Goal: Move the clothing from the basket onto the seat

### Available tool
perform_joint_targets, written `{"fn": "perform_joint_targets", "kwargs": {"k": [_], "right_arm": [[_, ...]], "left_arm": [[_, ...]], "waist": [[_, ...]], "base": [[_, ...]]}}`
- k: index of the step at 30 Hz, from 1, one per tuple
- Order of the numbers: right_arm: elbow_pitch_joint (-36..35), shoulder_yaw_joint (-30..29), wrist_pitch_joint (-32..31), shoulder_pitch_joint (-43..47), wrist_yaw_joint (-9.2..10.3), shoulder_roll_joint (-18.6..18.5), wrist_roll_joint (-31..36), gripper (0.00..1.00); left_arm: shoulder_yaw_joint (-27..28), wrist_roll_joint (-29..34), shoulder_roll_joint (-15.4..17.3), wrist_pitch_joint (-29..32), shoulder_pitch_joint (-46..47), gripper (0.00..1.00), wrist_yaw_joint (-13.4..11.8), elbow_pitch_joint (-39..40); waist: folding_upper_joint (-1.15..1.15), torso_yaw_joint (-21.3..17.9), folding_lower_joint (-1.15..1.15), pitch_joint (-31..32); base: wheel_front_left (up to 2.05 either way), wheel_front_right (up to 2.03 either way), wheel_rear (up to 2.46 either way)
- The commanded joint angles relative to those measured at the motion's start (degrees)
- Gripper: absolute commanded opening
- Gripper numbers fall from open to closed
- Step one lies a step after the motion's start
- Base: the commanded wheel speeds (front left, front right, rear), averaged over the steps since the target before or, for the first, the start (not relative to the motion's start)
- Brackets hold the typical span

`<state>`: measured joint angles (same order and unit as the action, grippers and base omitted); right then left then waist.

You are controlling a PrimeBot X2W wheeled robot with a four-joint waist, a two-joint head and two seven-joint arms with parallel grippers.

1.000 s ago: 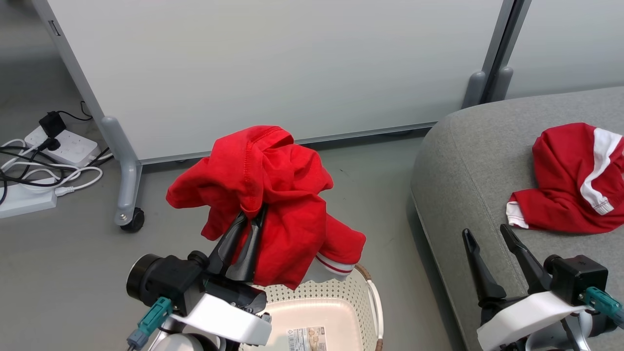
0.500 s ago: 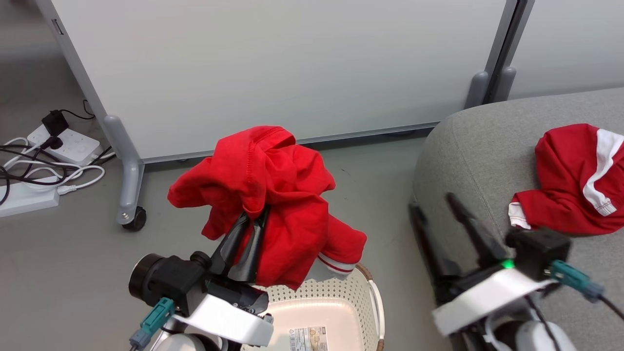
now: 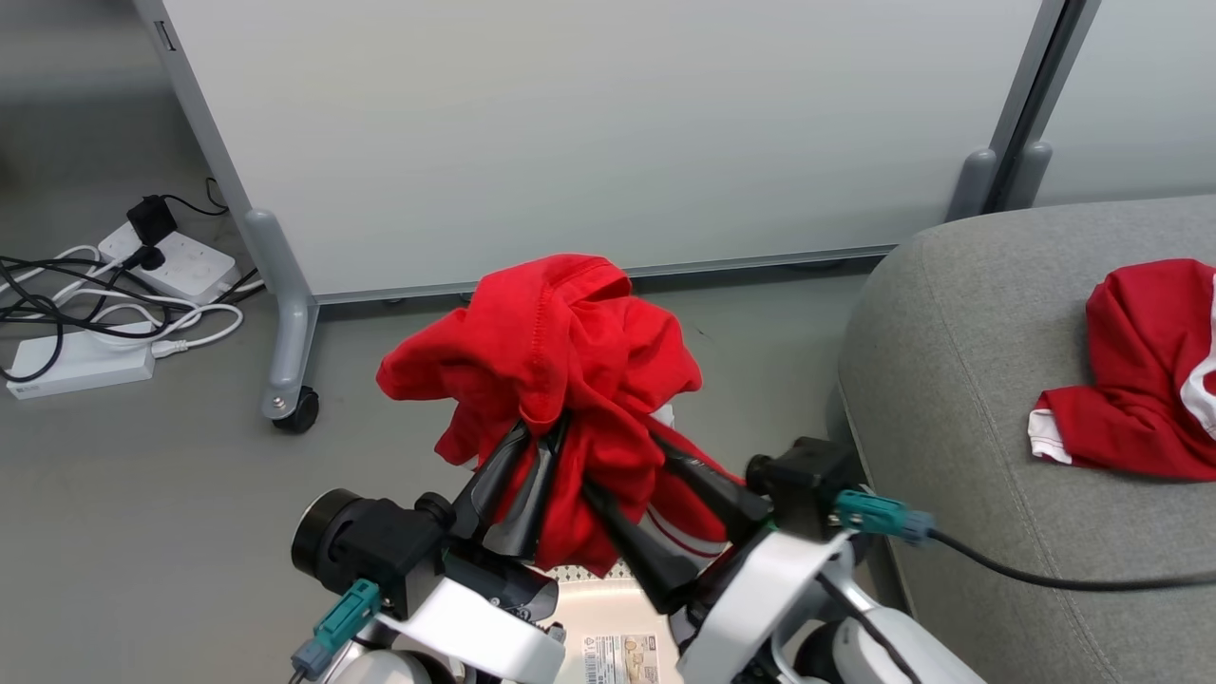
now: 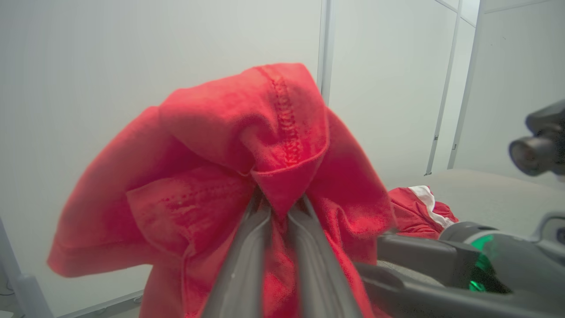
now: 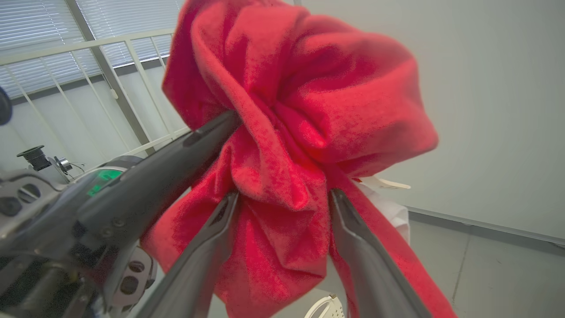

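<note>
Our wide-open right claw (image 3: 619,458) has swung in around the soft red fabric garment (image 3: 560,332) pinched by our left claw (image 3: 540,439): handover likely.

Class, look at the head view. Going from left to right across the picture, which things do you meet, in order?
Power strips → wheeled panel leg → red garment held in the air → grey seat → red garment lying on the seat.
</note>
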<state>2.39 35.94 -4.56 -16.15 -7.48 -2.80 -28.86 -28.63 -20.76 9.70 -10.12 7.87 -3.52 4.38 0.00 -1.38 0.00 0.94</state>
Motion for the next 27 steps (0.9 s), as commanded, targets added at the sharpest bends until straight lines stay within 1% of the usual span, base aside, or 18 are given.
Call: {"fn": "perform_joint_targets", "kwargs": {"k": [1, 3, 4, 5, 7, 11, 14, 15, 16, 17, 21, 26, 27], "right_arm": [[0.64, 0.76, -0.34, -0.99, -0.03, -0.3, -0.68, 1.0], [2.26, 2.72, -0.36, -2.32, -0.03, -0.3, -1.7, 1.0], [3.01, 3.41, -0.32, -2.83, -0.03, -0.27, -2.32, 0.96], [3.65, 4.04, -0.12, -3.37, -0.03, -0.33, -2.77, 0.43], [4.83, 4.95, 0.5, -4.31, -0.03, -0.25, -3.71, 0.0], [6.51, 5.75, 2.12, -5.66, -0.03, -0.28, -4.36, 0.0], [7.3, 4.98, 4.31, -6.0, -0.03, -0.3, -3.81, 0.0], [7.59, 4.57, 5.12, -6.01, -0.03, -0.3, -3.59, 0.0], [7.83, 4.01, 5.87, -6.01, -0.03, -0.28, -3.38, 0.0], [8.12, 3.49, 6.56, -6.01, -0.03, -0.29, -2.86, 0.0], [8.78, 0.53, 8.5, -6.11, -0.03, -0.3, -1.09, 0.0], [9.43, -4.42, 9.33, -6.08, -0.03, -0.74, 1.13, 0.0], [9.5, -6.37, 9.13, -5.57, -0.03, -1.01, 1.99, 0.0]], "left_arm": [[0.0, 0.11, -0.1, -0.28, 1.05, 0.0, 0.39, -0.09], [-0.42, 0.13, -0.16, -0.27, 1.1, 0.0, 0.43, -0.17], [-0.53, 0.09, -0.19, -0.25, 1.15, 0.0, 0.39, -0.22], [-0.59, 0.04, -0.21, -0.23, 1.21, 0.0, 0.4, -0.24], [-0.75, -0.07, -0.25, -0.24, 1.26, 0.0, 0.45, -0.27], [-0.88, -0.31, -0.14, -0.53, 1.34, 0.0, 0.68, -0.05], [-1.16, -0.48, -0.04, -0.6, 1.55, 0.0, 1.09, 0.06], [-1.32, -0.54, 0.02, -0.37, 1.6, 0.29, 1.13, 0.05], [-1.47, -0.67, -0.01, -0.2, 1.65, 0.75, 1.29, 0.1], [-1.6, -0.73, -0.05, -0.21, 1.71, 1.0, 1.4, 0.22], [-2.02, -0.24, 0.19, -0.13, 1.93, 1.0, 1.28, 1.09], [-4.31, 0.2, 1.91, 2.15, 1.16, 1.0, 3.03, 1.4], [-5.5, 0.76, 2.7, 3.44, 0.65, 1.0, 3.64, 1.21]], "waist": [[0.0, 0.16, 0.0, 0.0], [0.0, 0.35, 0.0, -0.01], [0.0, 0.44, 0.0, 0.0], [0.0, 0.51, 0.0, 0.01], [0.0, 0.64, 0.0, 0.0], [0.0, 0.86, 0.0, -0.05], [0.0, 0.95, 0.0, -0.07], [0.0, 0.95, 0.0, -0.08], [0.0, 0.93, 0.0, -0.1], [0.0, 0.87, 0.0, -0.15], [0.0, 0.15, 0.0, -0.5], [0.0, -1.41, 0.0, -1.03], [0.0, -2.15, 0.0, -1.58]], "base": [[0.0, 0.0, 0.0], [0.0, 0.0, 0.0], [0.0, 0.0, 0.0], [0.0, 0.0, 0.0], [0.0, 0.0, 0.0], [0.0, 0.0, 0.0], [0.0, 0.0, 0.0], [0.0, 0.0, 0.0], [0.0, 0.0, 0.0], [0.0, 0.0, 0.0], [0.0, 0.0, 0.0], [0.0, 0.0, 0.0], [0.0, 0.0, 0.0]]}}
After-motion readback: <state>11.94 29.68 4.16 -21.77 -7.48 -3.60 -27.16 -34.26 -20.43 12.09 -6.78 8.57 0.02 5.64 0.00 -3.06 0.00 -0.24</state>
